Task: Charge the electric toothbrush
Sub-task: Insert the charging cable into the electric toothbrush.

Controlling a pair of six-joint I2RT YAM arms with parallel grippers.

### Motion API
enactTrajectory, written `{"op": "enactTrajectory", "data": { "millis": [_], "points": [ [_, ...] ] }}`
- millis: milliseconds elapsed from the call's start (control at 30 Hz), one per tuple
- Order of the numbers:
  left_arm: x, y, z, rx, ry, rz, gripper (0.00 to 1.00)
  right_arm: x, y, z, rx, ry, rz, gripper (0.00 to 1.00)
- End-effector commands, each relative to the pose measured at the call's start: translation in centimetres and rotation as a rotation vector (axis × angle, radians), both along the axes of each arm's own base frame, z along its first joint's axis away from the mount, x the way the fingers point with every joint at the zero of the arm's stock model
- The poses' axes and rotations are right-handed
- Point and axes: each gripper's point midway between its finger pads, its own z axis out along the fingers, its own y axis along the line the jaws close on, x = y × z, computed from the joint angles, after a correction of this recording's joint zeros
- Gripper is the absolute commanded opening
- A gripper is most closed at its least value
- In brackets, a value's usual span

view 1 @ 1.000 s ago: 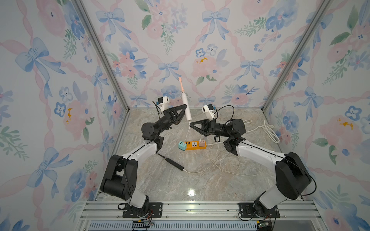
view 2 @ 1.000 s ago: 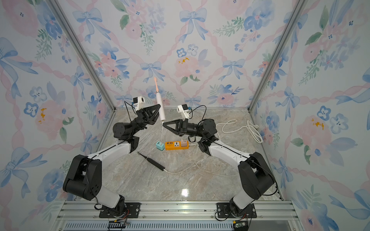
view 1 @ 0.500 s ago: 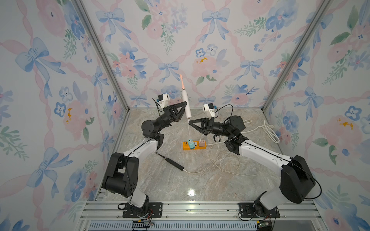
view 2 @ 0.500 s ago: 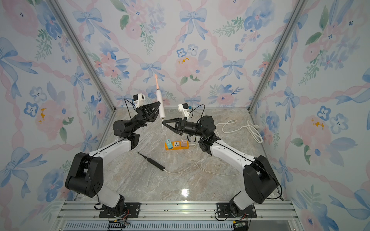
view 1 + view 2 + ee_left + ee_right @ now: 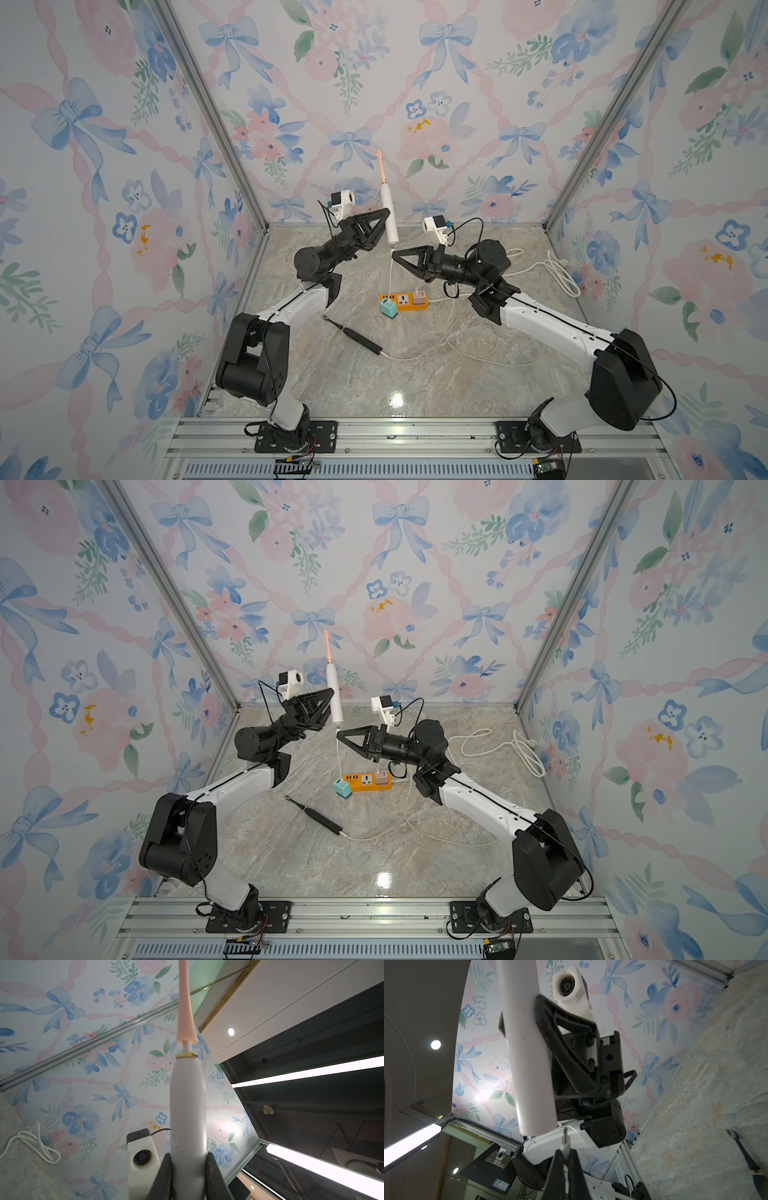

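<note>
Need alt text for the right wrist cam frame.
The right gripper pinches a white charging plug, its metal tip just short of the base of the white toothbrush, not yet inserted. The left gripper clamps that handle; a black brush lies on the marble table.

One white toothbrush (image 5: 389,216), one black toothbrush (image 5: 359,340). One power strip (image 5: 405,300), two plug adapters (image 5: 389,308) (image 5: 420,297). Probably three cables (image 5: 573,286).

No lettering or number is legible; the small label (image 5: 500,1185) on the black box (image 5: 481,1170) is too blurred.
</note>
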Motion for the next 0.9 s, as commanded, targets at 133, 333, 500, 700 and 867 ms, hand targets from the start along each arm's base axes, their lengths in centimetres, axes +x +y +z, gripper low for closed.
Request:
{"op": "enactTrajectory", "data": {
  "millis": [133,333,500,700,867],
  "points": [
    [-0.4,-0.1,0.6,-0.007,-0.041,-0.021,0.0,-1.6,-1.1,3.2,0.017,-0.115,0.0,0.0],
    [-0.7,-0.1,0.8,-0.005,-0.051,-0.027,0.0,-1.6,-1.2,3.3,0.021,-0.111,0.003,0.0],
    [-1.0,-0.1,1.1,-0.006,-0.056,-0.033,0.0,-1.2,-1.1,3.7,0.035,-0.113,0.005,0.0],
    [-1.2,-0.2,1.1,-0.009,-0.056,-0.034,0.0,-0.9,-0.9,4.1,0.055,-0.11,0.013,0.0],
    [-1.2,-0.3,1.4,-0.015,-0.056,-0.039,0.0,-0.8,-0.7,3.3,0.053,-0.094,0.019,0.0]
  ]
}}
